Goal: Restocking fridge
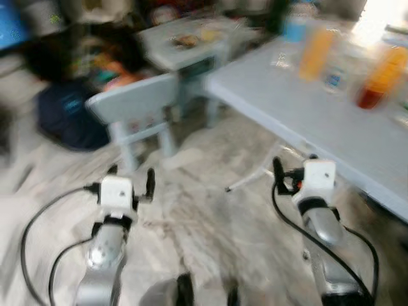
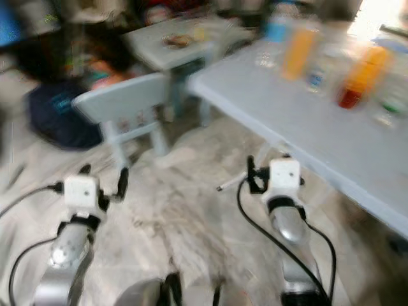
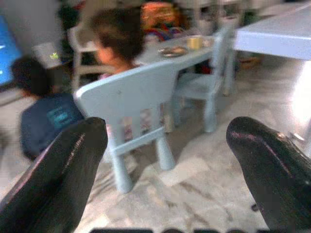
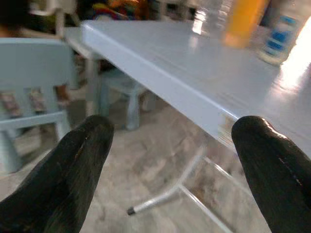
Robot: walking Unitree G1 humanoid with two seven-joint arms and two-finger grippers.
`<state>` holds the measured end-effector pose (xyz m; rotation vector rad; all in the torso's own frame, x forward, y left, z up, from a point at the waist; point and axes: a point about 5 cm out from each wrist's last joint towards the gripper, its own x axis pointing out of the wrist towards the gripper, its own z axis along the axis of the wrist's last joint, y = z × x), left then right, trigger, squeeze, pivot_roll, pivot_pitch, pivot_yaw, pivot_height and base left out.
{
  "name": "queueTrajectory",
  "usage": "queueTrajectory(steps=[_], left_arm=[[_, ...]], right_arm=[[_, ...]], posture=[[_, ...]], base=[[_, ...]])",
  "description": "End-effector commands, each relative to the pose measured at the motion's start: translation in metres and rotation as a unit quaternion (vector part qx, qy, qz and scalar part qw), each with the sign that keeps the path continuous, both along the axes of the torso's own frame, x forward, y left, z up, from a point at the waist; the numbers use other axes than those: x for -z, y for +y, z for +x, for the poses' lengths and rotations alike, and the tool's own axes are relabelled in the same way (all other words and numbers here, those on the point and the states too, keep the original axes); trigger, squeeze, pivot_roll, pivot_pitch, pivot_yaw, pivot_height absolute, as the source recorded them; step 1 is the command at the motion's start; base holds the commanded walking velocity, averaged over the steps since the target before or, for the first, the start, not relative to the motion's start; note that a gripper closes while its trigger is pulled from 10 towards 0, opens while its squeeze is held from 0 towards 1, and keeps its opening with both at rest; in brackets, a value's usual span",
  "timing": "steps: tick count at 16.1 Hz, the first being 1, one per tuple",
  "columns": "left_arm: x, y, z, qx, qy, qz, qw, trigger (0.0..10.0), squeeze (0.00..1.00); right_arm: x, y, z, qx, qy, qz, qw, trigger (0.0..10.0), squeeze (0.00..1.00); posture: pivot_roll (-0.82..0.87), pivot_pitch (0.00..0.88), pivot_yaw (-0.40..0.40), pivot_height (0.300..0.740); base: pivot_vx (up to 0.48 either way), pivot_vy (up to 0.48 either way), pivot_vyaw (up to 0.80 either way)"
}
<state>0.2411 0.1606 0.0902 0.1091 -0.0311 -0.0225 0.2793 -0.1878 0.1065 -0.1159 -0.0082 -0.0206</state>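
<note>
Left end effector [image 1: 131, 180] high over the floor, black fingers spread, holding nothing. Right end effector [image 4: 175, 170] also spread and empty, just short of the table [image 1: 331, 121] edge. Orange bottles [image 1: 317, 52] stand upright on the pale blue-grey table, long axis vertical, beside a blue-labelled clear bottle [image 4: 278, 40]; all blurred. Folding metal table leg [image 4: 165, 196] below. Marbled stone floor [image 1: 197, 223]. Light blue plastic child's chair [image 3: 133, 104] ahead, small table [image 1: 182, 41] behind it, two people [image 3: 114, 41] seated low.

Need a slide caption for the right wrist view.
Open right gripper faces the grey table with an orange bottle on it.
</note>
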Motion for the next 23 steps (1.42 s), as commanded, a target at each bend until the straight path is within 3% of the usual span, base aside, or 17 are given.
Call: queueTrajectory(steps=[1,3,19,20,21,23], left_arm=[[-0.002,0.005,0.003,-0.001,0.002,0.004,1.000,10.0,0.00],[-0.005,0.006,0.008,0.008,-0.003,0.010,1.000,10.0,0.00],[-0.005,0.006,0.008,0.008,-0.003,0.010,1.000,10.0,0.00],[-0.006,0.007,0.010,0.010,-0.004,0.011,1.000,10.0,0.00],[-0.007,0.005,0.005,0.017,-0.011,-0.020,1.000,10.0,0.00],[-0.005,0.006,0.005,0.010,-0.007,-0.016,1.000,10.0,0.00]], right_arm=[[0.005,0.002,-0.003,0.003,0.005,0.011,1.000,10.0,0.00],[0.003,0.009,0.001,0.002,-0.002,0.020,1.000,10.0,0.00],[0.003,0.009,0.001,0.002,-0.002,0.020,1.000,10.0,0.00],[0.003,0.012,0.003,0.002,-0.005,0.021,1.000,10.0,0.00],[-0.003,0.022,0.010,-0.023,-0.022,0.011,0.999,10.0,0.00],[-0.005,0.025,0.012,-0.030,-0.027,0.010,0.999,10.0,0.00]], posture=[[-0.06,0.079,0.048,0.740],[-0.06,0.076,0.057,0.740],[-0.06,0.076,0.057,0.740],[-0.05,0.071,0.061,0.740],[-0.03,0.059,0.045,0.740],[-0.03,0.066,0.047,0.740]], base=[[0.000,0.000,0.00],[0.000,0.000,0.00],[0.000,0.000,0.00],[0.000,0.000,0.00],[0.000,0.000,0.00],[0.000,0.000,0.00]])
